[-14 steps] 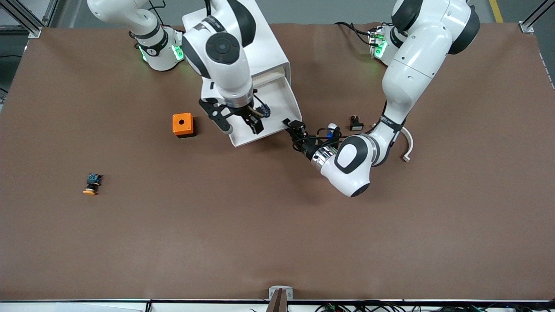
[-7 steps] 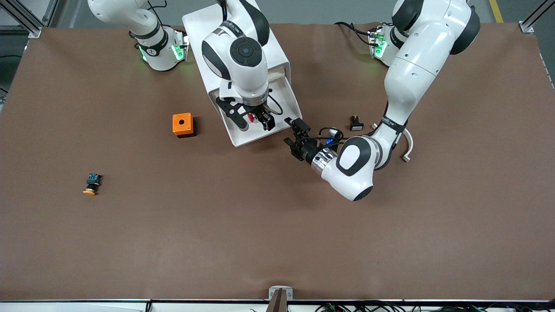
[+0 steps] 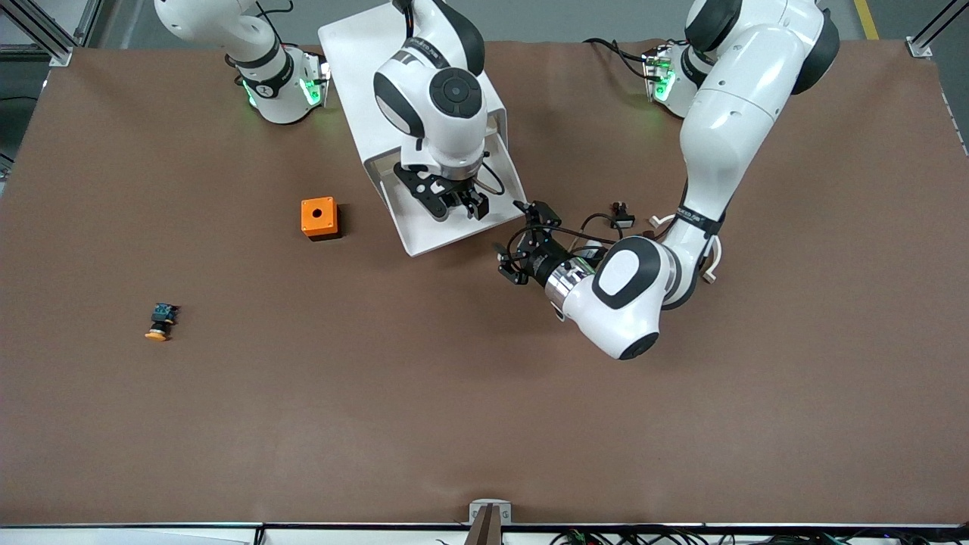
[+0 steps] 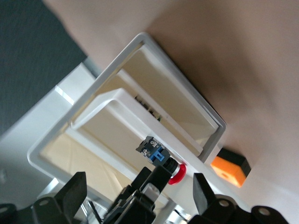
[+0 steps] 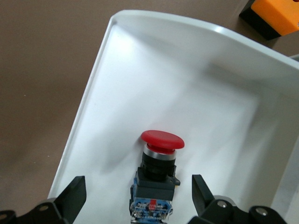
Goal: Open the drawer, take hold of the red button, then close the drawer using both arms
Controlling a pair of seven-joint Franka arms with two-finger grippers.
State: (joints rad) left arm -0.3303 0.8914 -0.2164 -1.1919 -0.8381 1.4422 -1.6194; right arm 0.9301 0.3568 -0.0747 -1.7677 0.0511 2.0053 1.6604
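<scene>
The drawer (image 3: 424, 235) stands pulled out of the white cabinet (image 3: 356, 53). The red-capped button (image 5: 158, 175) lies on the drawer's floor (image 5: 163, 84). My right gripper (image 3: 456, 206) hangs low in the drawer, open, with one finger on each side of the button (image 5: 137, 187). The button hardly shows in the front view under this gripper. My left gripper (image 3: 513, 236) is open and empty, just off the drawer's front corner at the left arm's end. Its wrist view (image 4: 137, 187) looks at the drawer and shows the button (image 4: 156, 155) at the right gripper's fingertip.
A small orange box (image 3: 318, 218) with a round hole stands beside the drawer toward the right arm's end. A yellow-orange capped button (image 3: 159, 322) lies nearer the front camera at that end. A black part with a white face (image 3: 621, 216) lies by the left arm.
My right gripper has moved across the drawer toward the left arm's end, now straddling the button. My left gripper has backed off the drawer's front corner and spread its fingers.
</scene>
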